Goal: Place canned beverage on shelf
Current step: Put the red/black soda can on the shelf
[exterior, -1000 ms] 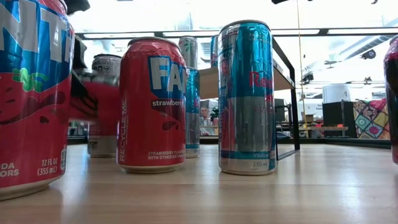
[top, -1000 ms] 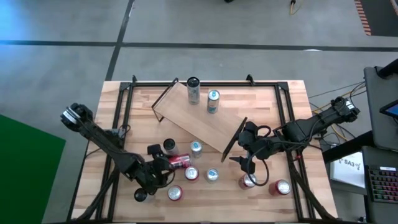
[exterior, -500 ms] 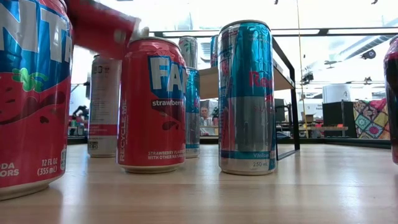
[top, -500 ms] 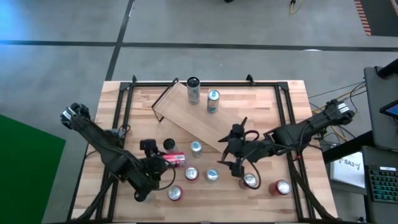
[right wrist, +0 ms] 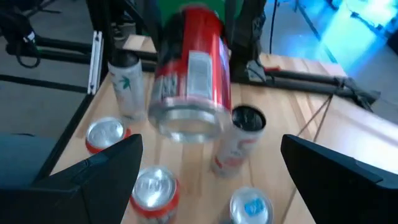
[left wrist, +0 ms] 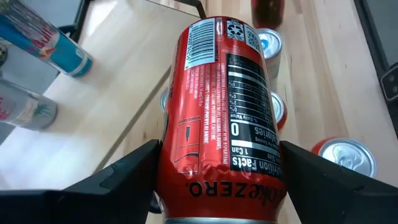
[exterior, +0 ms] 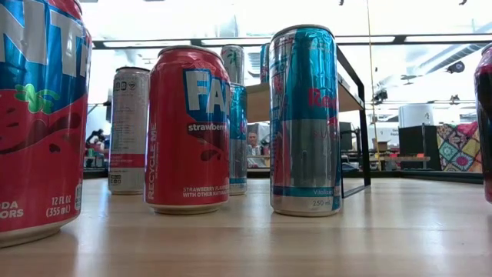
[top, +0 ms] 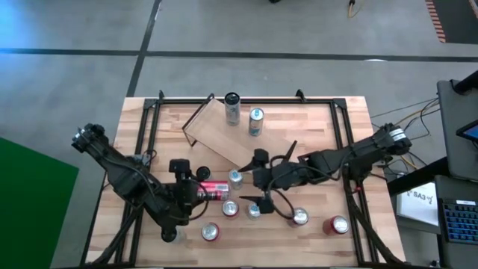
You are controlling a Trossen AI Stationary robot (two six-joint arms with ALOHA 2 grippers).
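Note:
The shelf (top: 224,140), a light-wood plank with a black frame at each short end, stands slantwise on the table's far half. My left gripper (top: 205,190) is shut on a red canned beverage (top: 217,190) above the near-left part of the table. The can also fills the left wrist view (left wrist: 221,99). My right gripper (top: 252,179) hangs open just right of the can, fingers wide apart, facing its far end (right wrist: 189,118). Neither gripper shows in the low view. My left gripper pinches the red can between its two fingers, one on each curved side (left wrist: 180,177), close to the can's end nearest the wrist. The fingers run along the can, slanting down from the table's left. The can points away from the wrist, lifted clear of the table.
Two slim cans (top: 232,109) (top: 256,121) stand on the shelf's far end. Several cans stand on the table's near half, among them a blue one (top: 236,178), red-topped ones (top: 210,232) (top: 338,225) and a dark one (top: 203,174). A black frame (top: 146,127) rims the table.
My left gripper has risen with the red can, which has come up clear of the table and out of the low view. My right gripper has gone toward the table's left, toward the red can, rolling as it went, and has stayed open.

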